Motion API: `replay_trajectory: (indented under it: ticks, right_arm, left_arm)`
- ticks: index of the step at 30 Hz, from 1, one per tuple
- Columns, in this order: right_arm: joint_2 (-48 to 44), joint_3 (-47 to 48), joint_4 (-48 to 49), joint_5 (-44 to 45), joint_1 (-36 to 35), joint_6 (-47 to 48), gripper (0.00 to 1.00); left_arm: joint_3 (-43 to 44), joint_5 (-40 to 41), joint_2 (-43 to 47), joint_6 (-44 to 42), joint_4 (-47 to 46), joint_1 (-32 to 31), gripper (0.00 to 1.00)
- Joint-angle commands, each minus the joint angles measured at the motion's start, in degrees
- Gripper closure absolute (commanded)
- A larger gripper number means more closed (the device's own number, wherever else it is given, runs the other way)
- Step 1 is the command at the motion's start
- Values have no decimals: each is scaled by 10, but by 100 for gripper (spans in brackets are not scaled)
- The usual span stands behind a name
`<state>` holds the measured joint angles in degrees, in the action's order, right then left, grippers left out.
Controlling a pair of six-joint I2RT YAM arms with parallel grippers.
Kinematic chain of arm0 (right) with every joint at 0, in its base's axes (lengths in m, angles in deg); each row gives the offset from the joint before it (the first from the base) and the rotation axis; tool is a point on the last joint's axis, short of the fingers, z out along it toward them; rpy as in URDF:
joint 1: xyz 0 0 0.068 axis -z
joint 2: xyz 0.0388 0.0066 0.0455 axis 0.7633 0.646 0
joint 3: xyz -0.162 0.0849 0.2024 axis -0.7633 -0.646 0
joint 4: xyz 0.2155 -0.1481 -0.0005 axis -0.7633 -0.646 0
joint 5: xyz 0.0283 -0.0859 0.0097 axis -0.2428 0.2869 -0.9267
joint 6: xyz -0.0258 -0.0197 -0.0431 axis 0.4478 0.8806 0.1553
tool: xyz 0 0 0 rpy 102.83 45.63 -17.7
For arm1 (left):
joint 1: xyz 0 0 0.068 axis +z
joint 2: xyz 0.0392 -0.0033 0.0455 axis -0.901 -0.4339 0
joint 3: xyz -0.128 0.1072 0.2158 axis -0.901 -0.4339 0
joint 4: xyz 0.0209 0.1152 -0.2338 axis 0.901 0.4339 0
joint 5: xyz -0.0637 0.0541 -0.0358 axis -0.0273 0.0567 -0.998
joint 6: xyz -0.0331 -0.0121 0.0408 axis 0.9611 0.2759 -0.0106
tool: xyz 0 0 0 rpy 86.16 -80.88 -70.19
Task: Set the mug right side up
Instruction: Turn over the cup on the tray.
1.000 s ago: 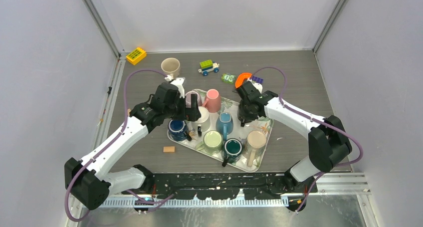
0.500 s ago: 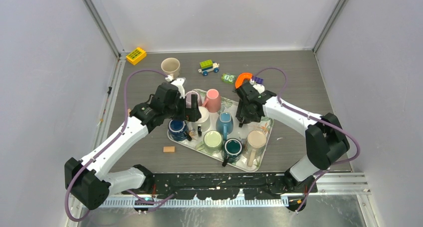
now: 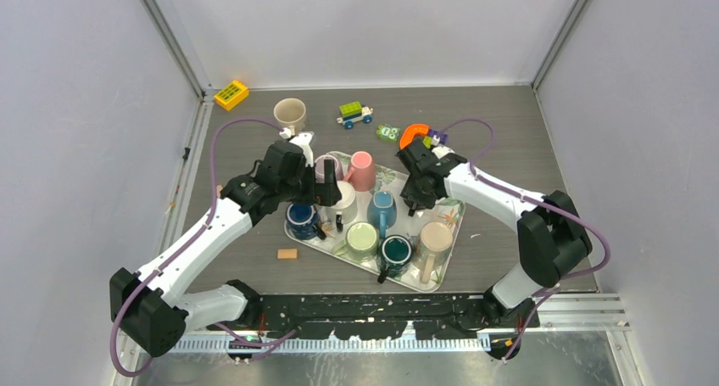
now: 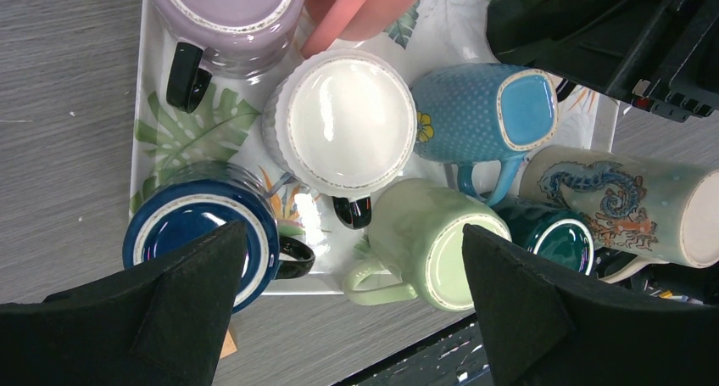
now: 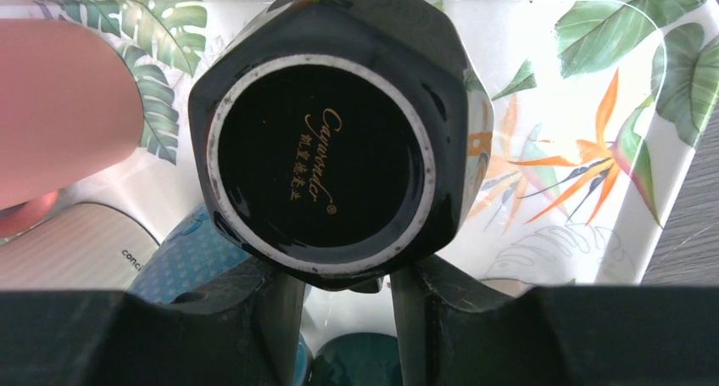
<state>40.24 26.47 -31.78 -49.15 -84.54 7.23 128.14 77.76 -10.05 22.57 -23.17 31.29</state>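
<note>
**Over the tray's far right corner: black mug base-up, right fingers at its near side**

Right gripper point(image 5: 348, 318): fingers point(image 5: 271, 310) stand a narrow gap apart, right against the near edge of the black mug point(image 5: 318, 161). Something dark sits in the gap, possibly the handle. Cannot tell whether they pinch it or only straddle it.

Mug: upside down, glazed foot ring and gold maker's mark facing the wrist camera. Faceted walls, glossy black. It stands on the tray point(image 5: 551, 233) near the far right corner, with bare leaf-print surface to its right.

Handling, as a judgement:
- Ceramic, so stiff, fairly heavy for a two-finger pinch, and breakable if dropped on the tray.
- The glaze looks slick, and the flat facets should seat the pads better than a round wall would.
- Best holds: the handle, or across the wall low down near the rim. A grip near the foot leaves the weight hanging during the flip.

Neighbours: pink mug point(image 5: 59, 106) close on the left and blue mug point(image 5: 182, 259) just beside the near left, so there is little room to swing that way. More room to the right.

Left gripper point(image 4: 353, 229): jaws spread wide, holding nothing, hovering above the white mug point(image 4: 352, 123), well apart from the black one.
</note>
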Motion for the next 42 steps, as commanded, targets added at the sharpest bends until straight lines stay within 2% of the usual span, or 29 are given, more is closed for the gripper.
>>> replay_trajectory:
  ticks: [1,11,19,22,24,29,30,42]
  right_arm:
    - [-20,-17,14,77,9,-28,57]
    - [-45,-58,39,94,5,-16,64]
    - [-30,-60,53,109,-2,6,65]
    - [-29,-60,57,113,-3,10,69]
    - [-29,-60,59,115,-3,14,74]
    - [-40,-59,62,115,-6,34,98]
    - [-45,-58,61,118,-6,39,99]
    - [-131,-24,74,127,-6,108,99]
  left_arm:
    - [-1,4,9,0,0,1,0]
    - [-3,-6,11,0,-3,1,0]
    - [-6,-10,12,3,-7,2,0]
    - [-6,-10,12,4,-7,2,0]
    - [-4,-11,12,4,-6,1,0]
    - [0,-15,12,11,-5,2,0]
    - [2,-16,13,14,-5,1,0]
    - [20,-52,19,97,-55,3,0]
